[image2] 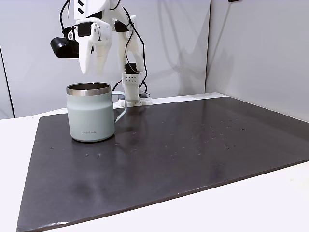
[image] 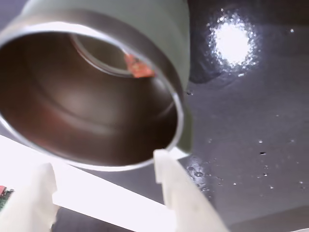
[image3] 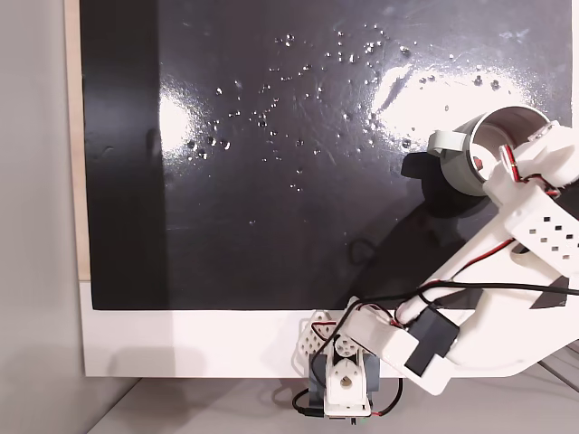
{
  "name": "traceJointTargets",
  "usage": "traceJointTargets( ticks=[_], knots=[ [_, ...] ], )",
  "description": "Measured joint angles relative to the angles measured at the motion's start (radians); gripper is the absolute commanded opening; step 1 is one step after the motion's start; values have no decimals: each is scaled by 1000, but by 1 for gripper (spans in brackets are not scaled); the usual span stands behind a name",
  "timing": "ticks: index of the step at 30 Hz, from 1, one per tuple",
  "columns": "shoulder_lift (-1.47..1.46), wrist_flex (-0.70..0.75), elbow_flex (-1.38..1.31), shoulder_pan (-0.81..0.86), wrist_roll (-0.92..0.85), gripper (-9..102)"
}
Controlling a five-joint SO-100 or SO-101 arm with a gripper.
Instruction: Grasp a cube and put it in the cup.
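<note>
A dark, glossy black mat (image2: 183, 150) speckled with small droplets covers a white table (image2: 251, 203), with pale grey walls behind. In a fixed view, the large pale grey-green mug with a shiny steel rim (image2: 91, 112) stands upright at the mat's left, its thin handle pointing to three o'clock and small lettering near its base. Directly above it, at twelve o'clock, hangs the white two-finger gripper (image2: 91, 63), fingers pointing down and clear of the rim, with nothing between them. In the wrist view the mug's steel interior (image: 91, 96) fills the left, and the tiny rust-orange block (image: 137, 67) lies inside on the bottom, toward one o'clock. The two white fingers (image: 183, 193) sit spread well apart at the lower edge. From above, the mug (image3: 470, 158) sits at the mat's right, partly under the white arm (image3: 534, 217)
</note>
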Motion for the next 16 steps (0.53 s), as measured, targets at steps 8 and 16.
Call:
traceJointTargets(
  ticks=[8,16],
  knots=[
    [57,0,23,-32,0,21],
    [80,0,41,-64,-3,20]
  ],
)
